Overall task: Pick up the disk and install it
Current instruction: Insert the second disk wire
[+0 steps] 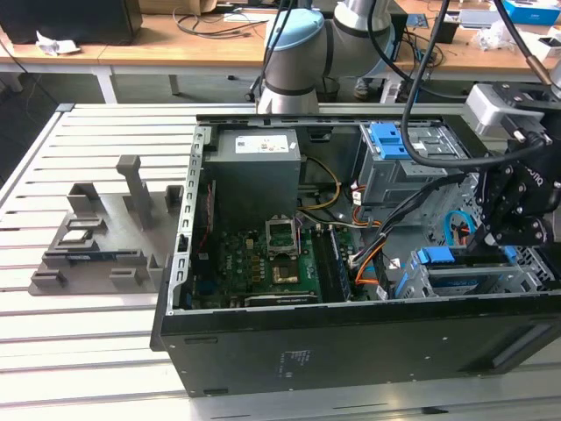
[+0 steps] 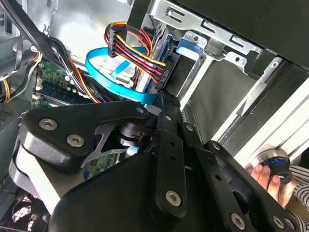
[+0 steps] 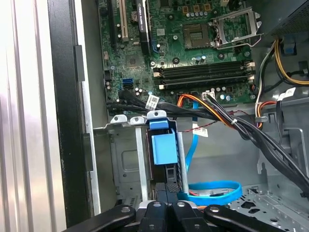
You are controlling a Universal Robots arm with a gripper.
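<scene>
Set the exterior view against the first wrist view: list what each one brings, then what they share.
Exterior view: the arm, a grey fixture on the slatted table, and the grey power supply inside the case.
First wrist view: a white tag on the black cable bundle, seen from close above.
Both: the green motherboard with its open socket.

one open computer case (image 1: 351, 342), one motherboard (image 1: 263, 263), one grey power supply (image 1: 259, 171), two blue drive brackets (image 1: 388, 140)
</scene>
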